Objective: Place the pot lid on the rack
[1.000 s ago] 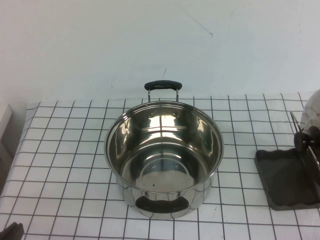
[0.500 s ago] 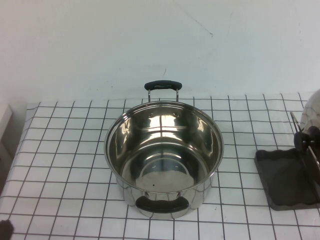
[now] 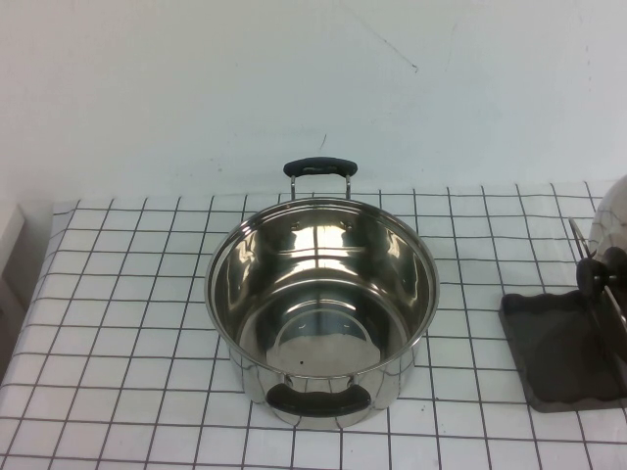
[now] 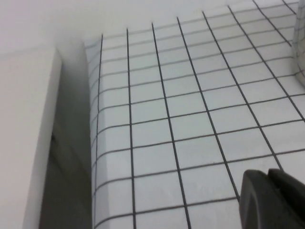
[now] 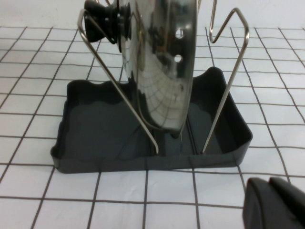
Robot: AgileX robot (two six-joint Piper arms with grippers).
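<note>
The pot lid, polished steel with a black knob, stands on edge between the wire prongs of the dark grey rack at the table's right edge. In the right wrist view the lid rests upright in the rack's tray, knob to one side. My right gripper is shut and empty, hanging over the cloth a little apart from the rack's near rim. My left gripper is shut and empty above the cloth's left part. Neither gripper shows in the high view.
The deep steel pot with two black handles stands open in the middle of the checked cloth. A white block lies beside the cloth's left edge, also in the high view. A white wall is behind.
The dark tip of my left gripper at the bottom-left corner of the high view has drawn back out of sight. The lid, rack and pot have not moved.
</note>
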